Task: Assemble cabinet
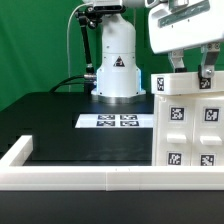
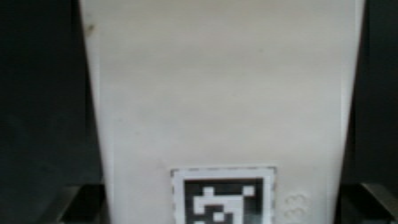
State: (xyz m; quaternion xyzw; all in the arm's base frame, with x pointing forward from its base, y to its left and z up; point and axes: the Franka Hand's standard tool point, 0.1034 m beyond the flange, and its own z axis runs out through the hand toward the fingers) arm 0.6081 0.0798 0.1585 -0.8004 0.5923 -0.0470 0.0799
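Note:
The white cabinet body [image 1: 172, 135] stands upright at the exterior view's right, with several black-and-white tags on its face. My gripper [image 1: 191, 72] comes down from above onto its top. Its two fingers [image 1: 175, 64] straddle a long white cabinet block [image 2: 214, 90] that bears tags. In the wrist view the gripper [image 2: 222, 208] has this block filling the whole gap, with a dark finger [image 2: 82, 203] against each long side. The jaws look closed on it. The block's lower end merges with the cabinet body in the exterior view.
The marker board [image 1: 116, 121] lies flat on the black table in front of the arm's white base [image 1: 117, 65]. A long low white border frame [image 1: 70, 178] runs along the table's near edge and turns back at the exterior view's left.

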